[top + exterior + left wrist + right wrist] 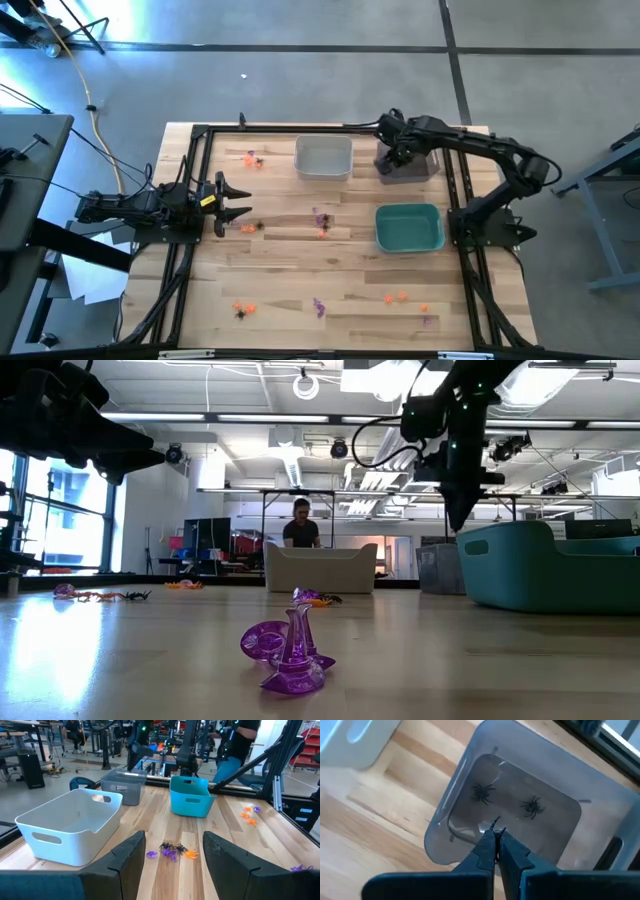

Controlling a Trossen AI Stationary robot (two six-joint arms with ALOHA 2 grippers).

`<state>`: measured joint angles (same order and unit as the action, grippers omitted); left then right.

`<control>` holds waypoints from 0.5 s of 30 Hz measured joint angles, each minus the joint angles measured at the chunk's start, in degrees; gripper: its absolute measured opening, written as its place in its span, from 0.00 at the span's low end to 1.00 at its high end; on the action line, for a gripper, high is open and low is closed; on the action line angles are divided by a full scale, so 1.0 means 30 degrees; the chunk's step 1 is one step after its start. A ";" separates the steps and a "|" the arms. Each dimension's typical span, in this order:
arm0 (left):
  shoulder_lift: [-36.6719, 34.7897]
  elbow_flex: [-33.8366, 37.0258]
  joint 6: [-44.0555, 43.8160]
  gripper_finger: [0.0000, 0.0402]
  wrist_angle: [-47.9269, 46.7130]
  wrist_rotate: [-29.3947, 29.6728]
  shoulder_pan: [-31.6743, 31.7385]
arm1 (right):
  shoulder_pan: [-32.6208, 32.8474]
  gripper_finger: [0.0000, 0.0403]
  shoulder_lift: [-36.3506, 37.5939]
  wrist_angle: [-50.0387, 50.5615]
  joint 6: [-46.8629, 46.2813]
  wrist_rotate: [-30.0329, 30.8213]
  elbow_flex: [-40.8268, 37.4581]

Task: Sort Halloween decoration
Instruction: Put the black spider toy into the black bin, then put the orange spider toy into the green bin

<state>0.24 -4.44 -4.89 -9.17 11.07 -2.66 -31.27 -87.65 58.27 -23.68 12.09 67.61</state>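
The Halloween decoration lies as small orange, purple and black trinkets in loose groups on the wooden table [330, 270]: one group at mid-table [320, 220], one at the far left [252, 157], others along the near edge [243, 310]. My right gripper [496, 832] hangs above the dark grey bin [455, 785], shut on a black spider trinket [496, 823]. Two black spiders [482, 792] lie on that bin's floor. My left gripper [235, 200] waits open and level at the table's left side. My right gripper pinches a black spider trinket between its two fingertips, coming from above and pointing steeply down. Only a few thin black legs [496, 823] stick out past the tips; the fingers hide the body. The trinket hangs clear above the grey bin's inside.
A white bin [323, 157] stands at the far middle, next to the grey bin [410, 162]. A teal bin [409, 228] sits at the right. A purple trinket [287, 650] stands close to the low camera. A person sits in the room beyond the table.
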 joint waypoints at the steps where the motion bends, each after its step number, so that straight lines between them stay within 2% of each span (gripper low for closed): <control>1: -0.0002 0.0000 0.0000 0.46 0.0007 0.0000 0.0002 | 0.0000 0.02 -0.0108 0.0020 0.0295 -0.0016 0.0000; 4: -0.0004 -0.0002 0.0000 0.46 0.0007 0.0000 -0.0004 | 0.0000 0.07 -0.0192 0.0019 0.0951 -0.0036 0.0000; 11: 0.0003 -0.0002 0.0000 0.46 0.0002 0.0000 -0.0003 | 0.0000 0.26 -0.0185 0.0315 0.0984 -0.0267 0.0000; 15: -0.0004 -0.0002 0.0000 0.46 0.0007 0.0000 -0.0005 | 0.0090 0.31 -0.0030 0.1747 0.0527 -0.0888 0.0000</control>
<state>0.23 -4.45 -4.89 -9.15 11.07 -2.68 -31.00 -87.74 63.51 -22.10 9.43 67.61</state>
